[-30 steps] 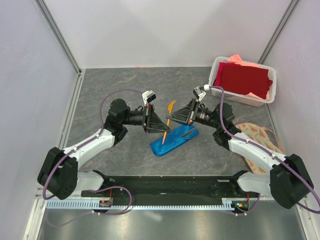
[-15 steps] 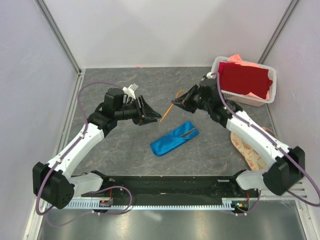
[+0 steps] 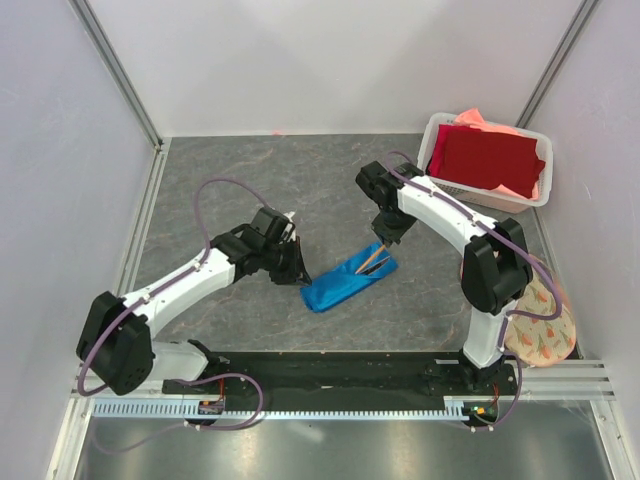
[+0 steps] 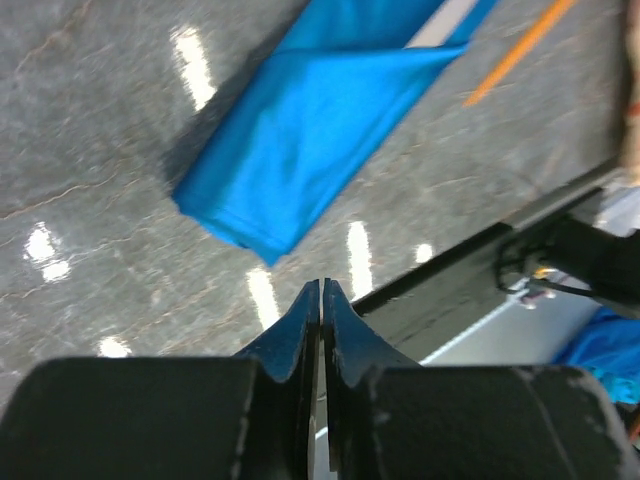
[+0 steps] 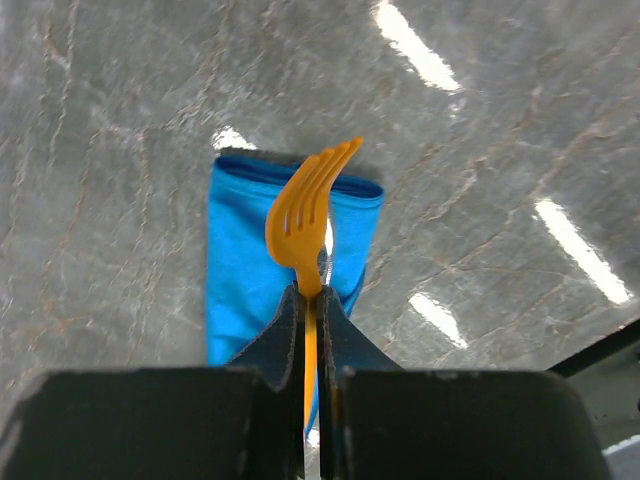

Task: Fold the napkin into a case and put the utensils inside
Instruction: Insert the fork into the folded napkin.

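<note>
**A:** How is the right gripper set?

**B:** It is clamped on the handle of the fork. The tines are pointed out over the right end of the case, probably so the fork can be slid into the mouth there.

**A:** And the left gripper?

**B:** Its jaws are pressed together and nothing is held. It is kept just off the case's other end, perhaps so the cloth can be steadied. The case is laid flat on the table between the arms.

**A:** What is changed from half a second back?

**B:** The fork was held up nearer the basket, and it has been brought down to the case. The left gripper was drawn back and parted, and it has been closed and moved in. The case is not shifted.
</note>
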